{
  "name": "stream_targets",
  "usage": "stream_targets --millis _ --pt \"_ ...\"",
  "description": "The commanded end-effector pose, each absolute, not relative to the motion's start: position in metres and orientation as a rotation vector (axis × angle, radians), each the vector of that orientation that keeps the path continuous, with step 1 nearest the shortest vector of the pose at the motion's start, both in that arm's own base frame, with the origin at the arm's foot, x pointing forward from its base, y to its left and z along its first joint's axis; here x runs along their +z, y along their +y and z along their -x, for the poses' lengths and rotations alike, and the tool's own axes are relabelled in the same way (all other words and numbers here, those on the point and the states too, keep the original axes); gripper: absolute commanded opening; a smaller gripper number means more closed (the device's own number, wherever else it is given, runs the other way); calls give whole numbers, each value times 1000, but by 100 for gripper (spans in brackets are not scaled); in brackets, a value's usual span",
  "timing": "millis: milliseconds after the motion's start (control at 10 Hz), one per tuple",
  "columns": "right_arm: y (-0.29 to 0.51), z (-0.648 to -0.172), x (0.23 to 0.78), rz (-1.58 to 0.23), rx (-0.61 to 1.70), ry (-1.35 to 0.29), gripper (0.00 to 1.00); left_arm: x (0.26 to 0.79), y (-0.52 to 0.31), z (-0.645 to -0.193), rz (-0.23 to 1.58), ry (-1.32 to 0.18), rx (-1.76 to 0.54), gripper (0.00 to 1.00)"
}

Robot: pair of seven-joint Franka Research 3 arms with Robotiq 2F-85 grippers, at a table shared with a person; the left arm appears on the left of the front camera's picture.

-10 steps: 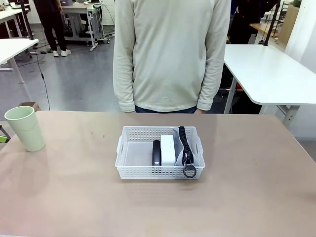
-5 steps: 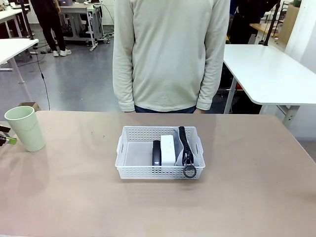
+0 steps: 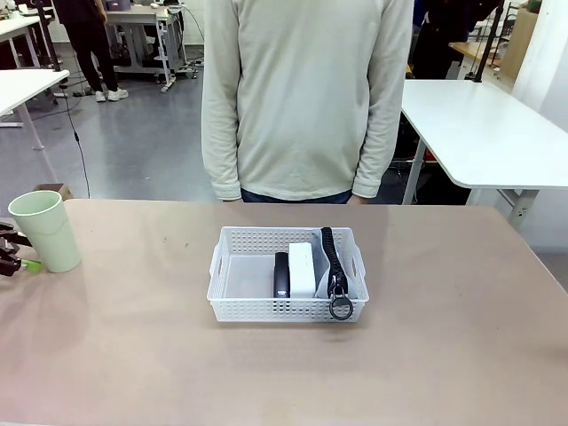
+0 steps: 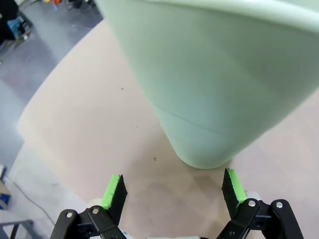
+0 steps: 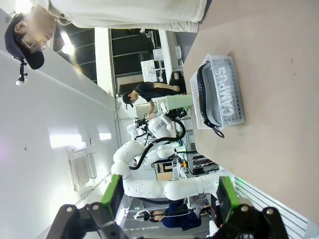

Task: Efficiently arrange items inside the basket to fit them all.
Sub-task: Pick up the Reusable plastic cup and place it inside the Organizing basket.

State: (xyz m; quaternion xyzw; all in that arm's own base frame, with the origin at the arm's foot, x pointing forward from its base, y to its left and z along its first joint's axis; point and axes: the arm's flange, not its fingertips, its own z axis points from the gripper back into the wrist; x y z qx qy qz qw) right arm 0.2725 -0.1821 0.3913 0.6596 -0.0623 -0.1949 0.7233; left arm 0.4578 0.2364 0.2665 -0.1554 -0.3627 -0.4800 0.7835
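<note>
The pale green cup stands upright at the table's far left, apart from the basket. My left gripper is open beside it at the picture's left edge. In the left wrist view the cup looms just ahead of the open left gripper, whose green pads are short of the cup's base. The white basket sits mid-table holding the black stapler, the white box and the grey pouch on edge. My right gripper is open, far from the basket with "CAMPUS" on its side.
A person in a cream top stands at the far edge behind the basket, arms down. The left half of the basket floor is bare. White tables stand beyond the table, on the right.
My left gripper has come into the front view from the left edge and moved up to the cup. Basket, its contents and the cup have not moved.
</note>
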Motion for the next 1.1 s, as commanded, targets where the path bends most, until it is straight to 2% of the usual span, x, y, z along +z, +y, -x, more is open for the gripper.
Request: stream_targets --millis 0,500,1000 --pt "-183 -272 393 -1471 -412 -159 100 266 245 -458 353 -810 -1109 100" --pt "-183 -272 393 -1471 -412 -159 100 259 220 -458 431 -830 -1211 100" --pt "-183 -272 393 -1471 -412 -159 100 262 198 -465 514 -966 -1226 100"
